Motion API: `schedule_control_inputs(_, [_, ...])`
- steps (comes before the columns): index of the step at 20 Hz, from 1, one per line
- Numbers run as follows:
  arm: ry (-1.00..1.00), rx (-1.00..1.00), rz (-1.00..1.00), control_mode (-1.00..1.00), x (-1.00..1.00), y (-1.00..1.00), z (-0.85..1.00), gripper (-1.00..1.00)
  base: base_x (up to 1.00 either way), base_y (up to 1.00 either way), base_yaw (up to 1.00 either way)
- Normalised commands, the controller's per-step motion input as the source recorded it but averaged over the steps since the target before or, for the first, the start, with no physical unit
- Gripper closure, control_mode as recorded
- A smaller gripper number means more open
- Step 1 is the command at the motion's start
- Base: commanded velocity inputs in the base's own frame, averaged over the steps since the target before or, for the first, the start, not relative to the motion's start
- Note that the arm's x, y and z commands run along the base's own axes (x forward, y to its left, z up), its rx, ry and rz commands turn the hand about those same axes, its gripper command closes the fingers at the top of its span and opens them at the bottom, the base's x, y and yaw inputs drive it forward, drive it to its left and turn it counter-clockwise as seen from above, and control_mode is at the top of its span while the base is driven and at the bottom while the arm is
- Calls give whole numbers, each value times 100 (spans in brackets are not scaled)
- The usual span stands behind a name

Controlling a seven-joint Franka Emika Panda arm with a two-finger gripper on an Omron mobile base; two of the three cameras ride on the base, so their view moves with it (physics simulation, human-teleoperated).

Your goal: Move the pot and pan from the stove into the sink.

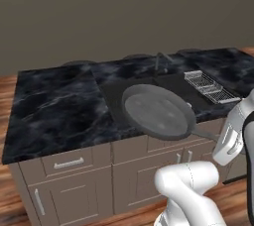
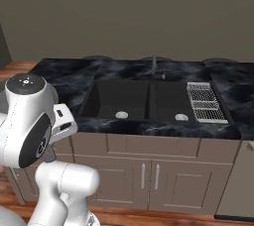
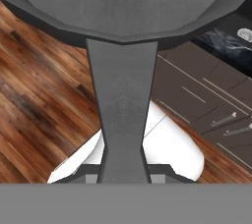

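Over the front edge of the bench [image 1: 54, 106], you have the pan [image 1: 158, 112] held in the air, tilted, its bowl partly above the near rim of the sink [image 2: 121, 98] and partly out past the cabinet fronts; the jaws are closed on the pan's long handle [image 3: 123, 120], which the hand view shows running straight up from the hand to the bowl, with wooden floor [image 3: 44, 95] beneath; so the pan is not yet in the basin. Your main risk, as I judge it, is the long lever: the bowl's weight hangs far from the grip, so it may twist or slide in the jaws if you swing fast; a release now would likely drop it on the sink's front rim or the floor; carry it further over the basin first. Watch the faucet [image 2: 154, 66] behind the basin and the dish rack [image 2: 206, 102] to the right; a wide swing could strike either.
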Motion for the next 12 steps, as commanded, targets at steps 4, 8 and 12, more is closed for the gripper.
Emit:
schedule_control_inputs(4, [0,0,0,100,0,0,0,100,34,-63,0])
schedule_control_inputs(8, [0,0,0,100,0,0,0,100,30,-59,0])
schedule_control_inputs(12, [0,0,0,100,0,0,0,100,27,-56,0])
